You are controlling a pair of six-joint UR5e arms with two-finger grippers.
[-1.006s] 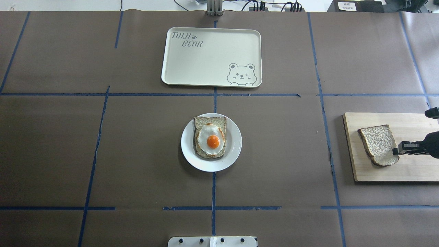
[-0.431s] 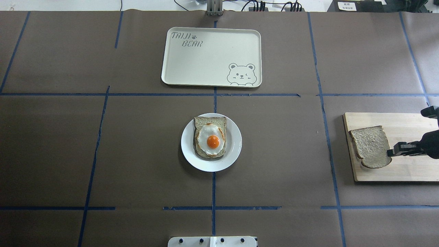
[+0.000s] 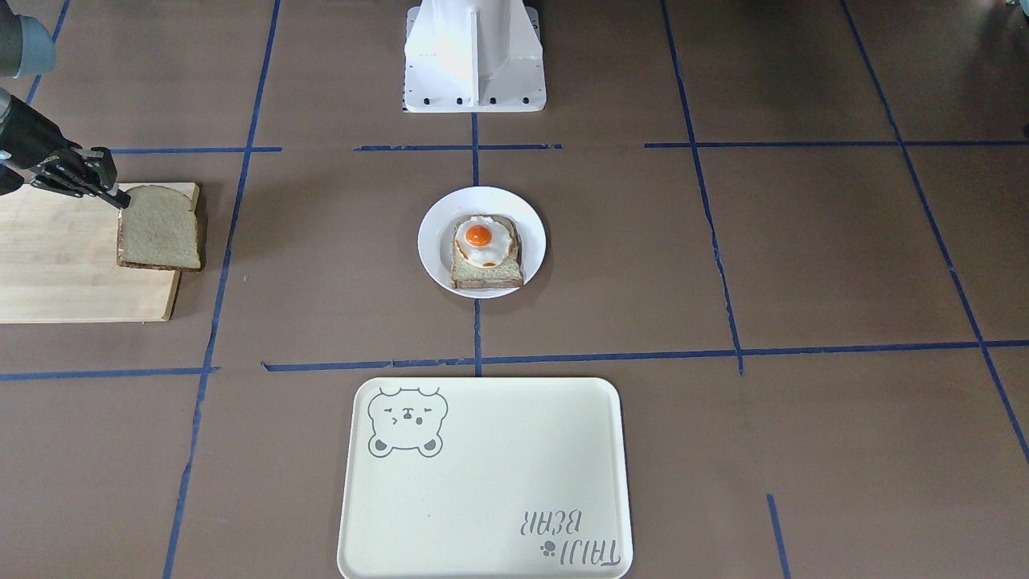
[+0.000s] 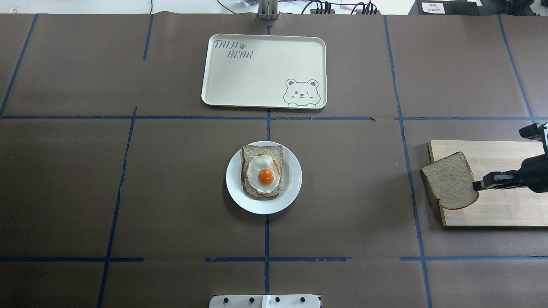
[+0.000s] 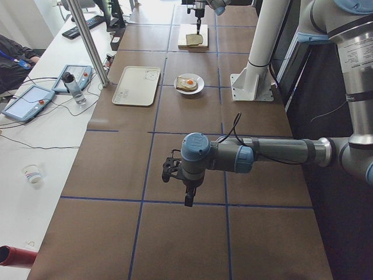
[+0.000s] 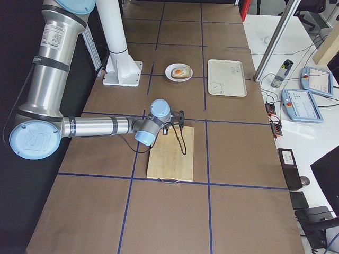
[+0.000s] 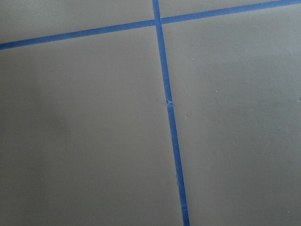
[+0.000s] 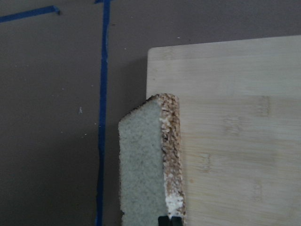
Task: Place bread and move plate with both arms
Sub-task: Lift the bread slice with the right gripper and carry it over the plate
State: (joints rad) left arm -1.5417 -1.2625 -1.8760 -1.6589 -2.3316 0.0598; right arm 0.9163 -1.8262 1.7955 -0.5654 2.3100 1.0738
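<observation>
My right gripper [image 4: 476,185] is shut on one edge of the plain bread slice [image 4: 449,180] and holds it tilted, lifted over the left edge of the wooden board [image 4: 505,205]. The front-facing view shows the slice [image 3: 159,227] at the fingertips of this gripper [image 3: 120,201]. In the right wrist view the bread [image 8: 143,165] hangs past the board's corner. The white plate [image 4: 292,188] sits at table centre, bearing the egg-topped slice [image 4: 262,171]. My left gripper [image 5: 187,198] shows only in the exterior left view, low over bare table; I cannot tell whether it is open or shut.
The cream bear tray [image 4: 257,72] lies beyond the plate, on the far side from the robot. The white robot base [image 3: 474,56] stands at the near edge. Blue tape lines cross the brown table cover.
My right gripper has lifted the bread off the board and carried it left, toward the plate. The slice now overhangs the board's left edge. The plate and tray have not moved.
</observation>
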